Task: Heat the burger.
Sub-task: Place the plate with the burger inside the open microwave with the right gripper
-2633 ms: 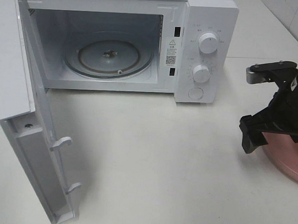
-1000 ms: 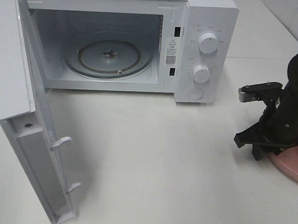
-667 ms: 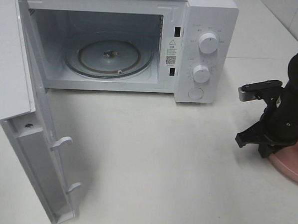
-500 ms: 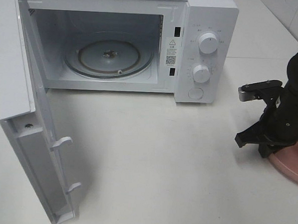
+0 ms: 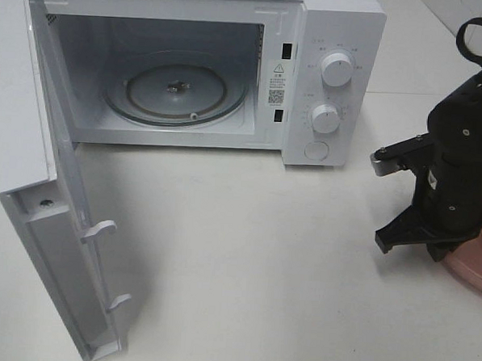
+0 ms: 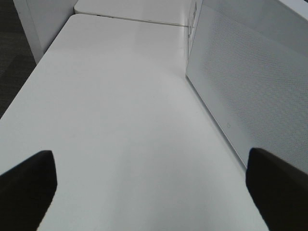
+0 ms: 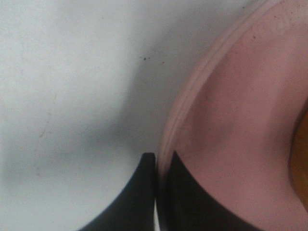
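From the high camera, a boxy white microwave point(image 5: 327, 72) stands on a smooth, matte white table point(image 5: 260, 270). Its door point(image 5: 33, 137) is swung wide to the left, and two hooked plastic latches jut from the door's free edge. Inside the cavity lies a round, clear glass turntable point(image 5: 177, 88) with a raised rim. Two round white knobs point(image 5: 337, 69) and a flat round button sit in a column on the control panel. At the right edge the black, angular right gripper point(image 5: 441, 252) reaches down onto the rim of a round pink plate point(image 5: 472, 269). The picture's edge cuts off the rest of the plate.

In the left wrist view, the left gripper point(image 6: 154, 192) hangs over bare tabletop with its blunt black fingers point(image 6: 26, 187) spread wide and nothing between them. The door's finely perforated panel stands just beside it.

In the right wrist view, the right gripper's two dark, curved fingers are pinched together on the plate's thin, ridged rim, one inside and one outside. The plate's surface is matte, faintly speckled pink. Of the burger point(image 7: 303, 139) only a golden-brown sliver shows, resting on the plate, well apart from the microwave.
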Robot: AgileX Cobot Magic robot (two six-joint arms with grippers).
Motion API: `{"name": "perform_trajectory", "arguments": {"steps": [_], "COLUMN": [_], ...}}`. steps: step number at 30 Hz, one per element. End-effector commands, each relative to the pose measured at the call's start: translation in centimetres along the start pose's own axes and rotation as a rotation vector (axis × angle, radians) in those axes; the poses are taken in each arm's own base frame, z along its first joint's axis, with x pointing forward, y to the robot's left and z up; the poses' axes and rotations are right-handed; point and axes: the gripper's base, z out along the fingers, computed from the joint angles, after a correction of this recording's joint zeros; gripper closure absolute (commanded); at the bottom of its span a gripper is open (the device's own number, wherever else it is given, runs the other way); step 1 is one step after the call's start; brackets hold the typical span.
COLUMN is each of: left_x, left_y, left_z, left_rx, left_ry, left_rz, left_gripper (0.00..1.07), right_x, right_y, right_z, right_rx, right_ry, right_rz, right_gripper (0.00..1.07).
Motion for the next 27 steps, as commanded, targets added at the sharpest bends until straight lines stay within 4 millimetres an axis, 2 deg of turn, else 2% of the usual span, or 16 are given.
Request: {"name": "perform_trajectory", "arguments": {"steps": [1, 13, 23, 27], "left_x": [0.1, 0.1, 0.1, 0.1], "left_y": [0.0, 0.0, 0.0, 0.0], "left_z": [-0.2, -0.2, -0.2, -0.2], "left_rx": [0.004, 0.004, 0.004, 0.004], "left_ry": [-0.023, -0.023, -0.023, -0.023], "left_rz": [-0.002, -0.002, -0.002, -0.002], "left_gripper": [0.06, 0.06, 0.06, 0.06], "right_x": [0.4, 3.2, 4.6, 6.0], "right_y": [0.6, 1.5, 2.6, 2.9], "right_z": [-1.0, -1.8, -4.4, -5.5], "right_rx": [0.060, 0.148, 0.204, 0.218], "right_ry": [-0.020, -0.022, -0.065, -0.080], "right_rz": [-0.027, -0.045, -0.104, -0.135], "right_gripper": [1.07, 1.07, 1.07, 1.07]}}
